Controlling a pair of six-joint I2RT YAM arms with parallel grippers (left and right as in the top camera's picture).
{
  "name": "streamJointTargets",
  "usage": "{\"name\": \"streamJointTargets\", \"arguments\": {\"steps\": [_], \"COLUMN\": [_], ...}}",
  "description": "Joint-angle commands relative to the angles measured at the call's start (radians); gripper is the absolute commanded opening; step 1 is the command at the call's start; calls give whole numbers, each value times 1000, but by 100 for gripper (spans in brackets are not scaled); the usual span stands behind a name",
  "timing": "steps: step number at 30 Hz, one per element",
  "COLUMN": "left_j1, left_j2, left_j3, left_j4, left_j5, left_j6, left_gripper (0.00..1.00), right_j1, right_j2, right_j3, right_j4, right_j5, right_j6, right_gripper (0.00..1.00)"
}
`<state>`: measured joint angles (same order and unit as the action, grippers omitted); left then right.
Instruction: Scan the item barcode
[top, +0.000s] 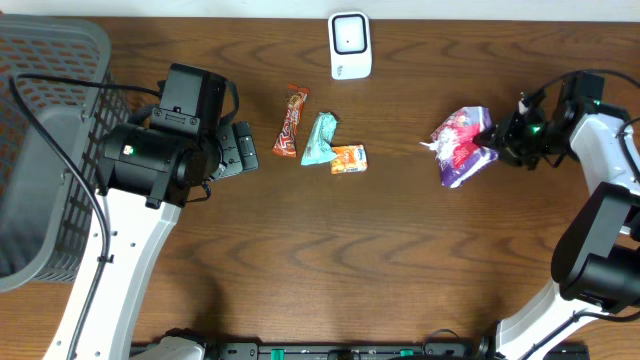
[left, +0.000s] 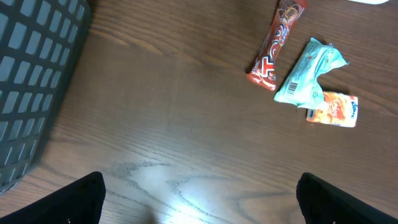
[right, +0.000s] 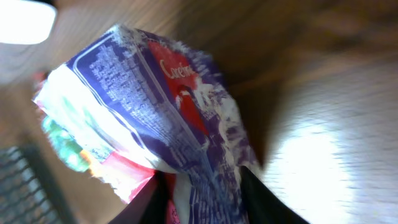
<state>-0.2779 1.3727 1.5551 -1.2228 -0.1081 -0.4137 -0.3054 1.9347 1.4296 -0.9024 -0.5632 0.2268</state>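
Right of centre in the overhead frame, a purple snack bag (top: 463, 147) sits between the right gripper (top: 497, 140) fingers, grip unclear; left gripper (left: 199, 196) fingers spread wide apart.

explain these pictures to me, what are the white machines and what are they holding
Two white robot arms work at a wooden table. One picture looks down from above; the others come from a camera on each wrist. On the table lie a red candy bar, teal packet, orange packet and white scanner, with a grey basket at the side. The left fingers are open and empty. The right fingers flank one end of a purple snack bag; whether they grip it is unclear.
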Motion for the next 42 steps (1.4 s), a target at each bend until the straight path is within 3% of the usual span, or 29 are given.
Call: {"name": "streamJointTargets", "arguments": {"steps": [1, 4, 7, 11, 22, 28, 38, 42], "left_j1": [0, 0, 0, 0, 0, 0, 0, 0], "left_j2": [0, 0, 0, 0, 0, 0, 0, 0], "left_j3": [-2, -2, -2, -2, -2, -2, -2, -2], "left_j4": [0, 0, 0, 0, 0, 0, 0, 0], "left_j5": [-13, -13, -13, -13, -12, -13, -13, -13], "left_j6": [10, 10, 10, 10, 10, 10, 10, 10], "left_gripper": [98, 98, 98, 98, 98, 98, 98, 98], "right_j1": [-2, -1, 0, 0, -3, -3, -8, -7], "right_j2": [-5, -5, -5, -4, -4, -2, 46, 120], "right_j3": [93, 148, 173, 172, 172, 156, 66, 54], "right_j4": [-65, -113, -120, -116, -53, -20, 74, 68], "right_j5": [260, 307, 302, 303, 356, 431, 409, 293], "right_j6": [-24, -23, -26, -108, -113, -185, -303, -331], "right_gripper": [52, 67, 88, 98, 99, 99, 99, 97]}}
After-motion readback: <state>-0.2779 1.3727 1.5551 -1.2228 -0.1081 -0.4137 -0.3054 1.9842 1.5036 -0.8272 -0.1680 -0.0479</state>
